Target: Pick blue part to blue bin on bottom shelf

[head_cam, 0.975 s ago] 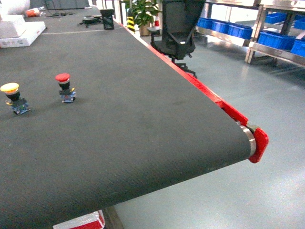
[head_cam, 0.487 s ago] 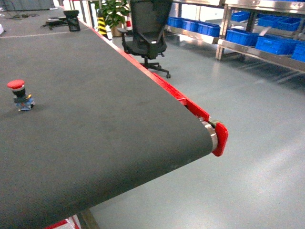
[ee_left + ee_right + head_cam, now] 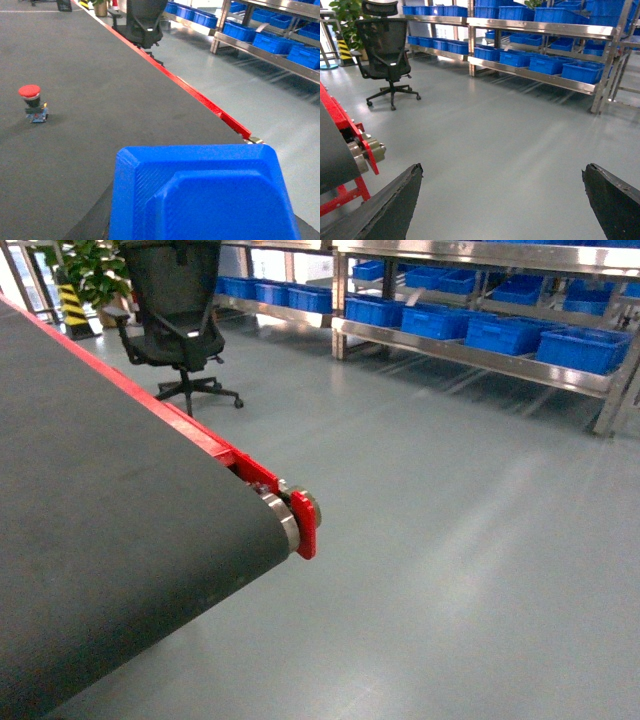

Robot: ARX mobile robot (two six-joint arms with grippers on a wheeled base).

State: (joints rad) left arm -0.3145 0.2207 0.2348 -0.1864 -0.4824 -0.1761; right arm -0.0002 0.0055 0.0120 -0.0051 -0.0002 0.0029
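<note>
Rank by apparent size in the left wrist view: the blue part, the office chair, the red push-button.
1. blue part, filling the foreground, though nearness to the camera inflates it.
2. office chair, far off and partly cut by the frame.
3. red push-button, smallest, standing on the belt.

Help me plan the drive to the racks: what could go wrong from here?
1. The red end cap of the conveyor juts out close by, so a turning base might catch it.
2. The office chair stands on the open floor and could be clipped.
3. A blue shape fills the left wrist view and hides the left gripper, so its hold cannot be checked.
</note>
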